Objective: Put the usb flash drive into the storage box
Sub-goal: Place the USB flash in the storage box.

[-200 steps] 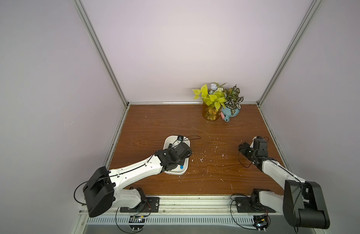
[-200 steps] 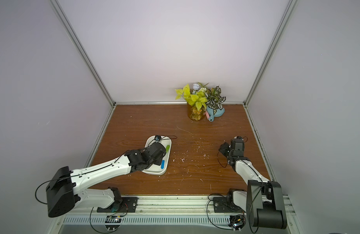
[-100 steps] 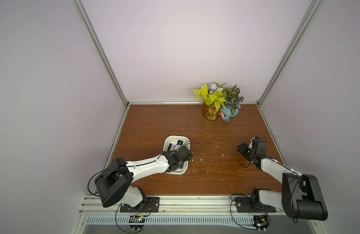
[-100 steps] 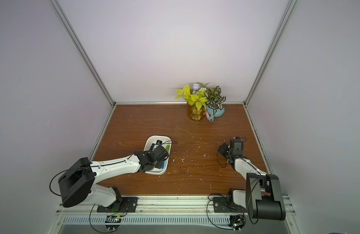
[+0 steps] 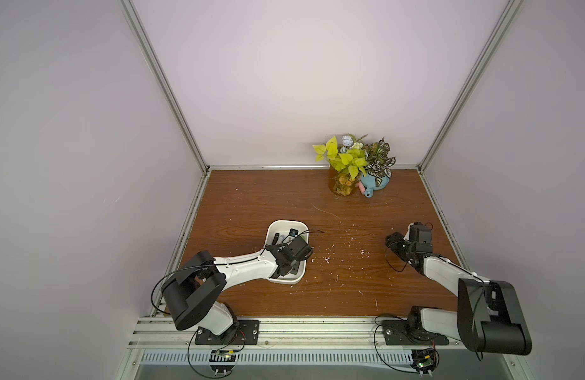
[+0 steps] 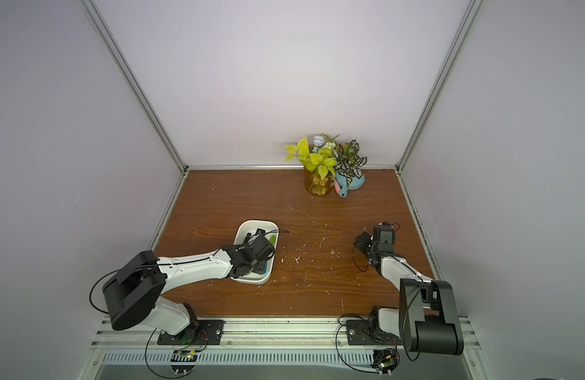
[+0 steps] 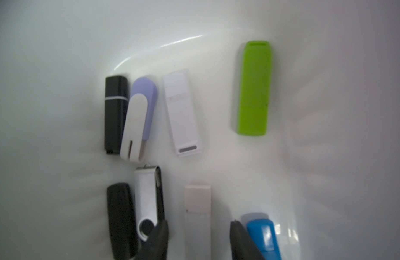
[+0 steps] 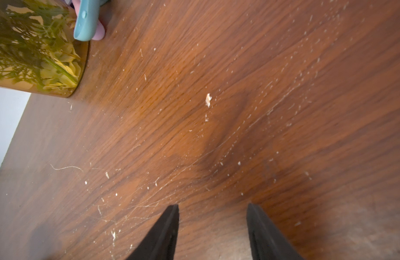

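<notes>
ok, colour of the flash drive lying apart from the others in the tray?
Lime green plastic flash drive; clearest in the left wrist view.

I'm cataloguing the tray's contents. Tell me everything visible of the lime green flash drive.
The lime green flash drive is a slim rectangular stick of matte plastic, one colour throughout. A seam across it marks off a cap section, and a slot runs along one short end. No connector shows, so it looks capped. It lies flat on the floor of the white storage box, apart from the other drives, touching only that floor.
</notes>
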Tool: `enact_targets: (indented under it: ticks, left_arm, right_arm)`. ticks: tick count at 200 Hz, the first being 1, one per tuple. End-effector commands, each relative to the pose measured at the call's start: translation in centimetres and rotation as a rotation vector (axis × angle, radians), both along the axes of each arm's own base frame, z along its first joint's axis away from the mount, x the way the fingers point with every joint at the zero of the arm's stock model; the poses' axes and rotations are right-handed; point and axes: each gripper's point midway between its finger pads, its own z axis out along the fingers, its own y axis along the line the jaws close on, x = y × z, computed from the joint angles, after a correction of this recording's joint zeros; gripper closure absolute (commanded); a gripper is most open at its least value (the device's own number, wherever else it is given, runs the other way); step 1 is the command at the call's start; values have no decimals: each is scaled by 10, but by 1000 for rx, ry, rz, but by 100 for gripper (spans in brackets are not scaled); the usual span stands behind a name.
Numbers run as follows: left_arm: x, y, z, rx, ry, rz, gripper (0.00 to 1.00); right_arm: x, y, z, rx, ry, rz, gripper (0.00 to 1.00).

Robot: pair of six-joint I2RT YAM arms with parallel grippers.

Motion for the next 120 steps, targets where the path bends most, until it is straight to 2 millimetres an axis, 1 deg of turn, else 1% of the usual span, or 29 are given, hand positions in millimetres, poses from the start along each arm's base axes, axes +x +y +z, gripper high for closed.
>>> enact_targets:
  ticks: [1, 12, 24, 39, 48, 56, 68, 73, 76, 85, 89, 90, 98, 99, 104, 106, 109, 112, 120]
  left_arm:
    - [4, 3, 9, 19, -2, 19, 46]
    - [8, 0, 20, 5, -19, 24, 43]
    - [12, -5, 40, -34, -59, 22, 41]
    - [18, -14, 78, -116, -146, 16, 39]
    - [20, -15, 102, -153, -210, 18, 38]
    - [23, -12, 122, -173, -281, 32, 37]
    - [25, -3, 149, -207, -393, 56, 33]
    - [27, 4, 160, -216, -449, 65, 32]
    - [27, 7, 161, -210, -472, 66, 32]
    - [28, 23, 177, -229, -586, 105, 30]
    - [28, 33, 179, -223, -636, 131, 30]
    - [26, 35, 174, -215, -636, 124, 30]
    - [24, 54, 175, -183, -735, 149, 29]
    - [25, 56, 180, -189, -759, 159, 29]
    - [23, 69, 180, -176, -818, 186, 26]
    - [23, 73, 185, -180, -844, 201, 24]
    - [23, 83, 182, -172, -867, 225, 23]
    - [22, 93, 184, -173, -894, 260, 22]
    - [22, 120, 181, -159, -937, 351, 20]
  right_arm:
    - [11, 3, 12, 10, -37, 18, 45]
    - [12, 4, 11, 14, -34, 21, 45]
    - [12, 6, 11, 18, -33, 28, 46]
    - [12, 7, 15, 16, -42, 40, 46]
    - [11, 8, 18, 12, -49, 48, 46]
    - [11, 10, 23, 4, -64, 55, 46]
    - [12, 12, 31, -25, -89, 64, 45]
    - [13, 14, 35, -43, -101, 74, 45]
    - [14, 16, 37, -54, -106, 79, 45]
    - [16, 22, 44, -103, -125, 107, 44]
    - [18, 24, 48, -131, -135, 121, 43]
    - [18, 25, 49, -139, -137, 126, 43]
    - [22, 36, 58, -214, -168, 189, 40]
    - [22, 37, 58, -225, -171, 195, 40]
    - [25, 46, 65, -278, -193, 240, 38]
    - [26, 49, 68, -299, -201, 258, 37]
    - [26, 53, 71, -329, -209, 280, 36]
    - [27, 57, 74, -355, -217, 296, 36]
    - [29, 66, 81, -427, -245, 332, 33]
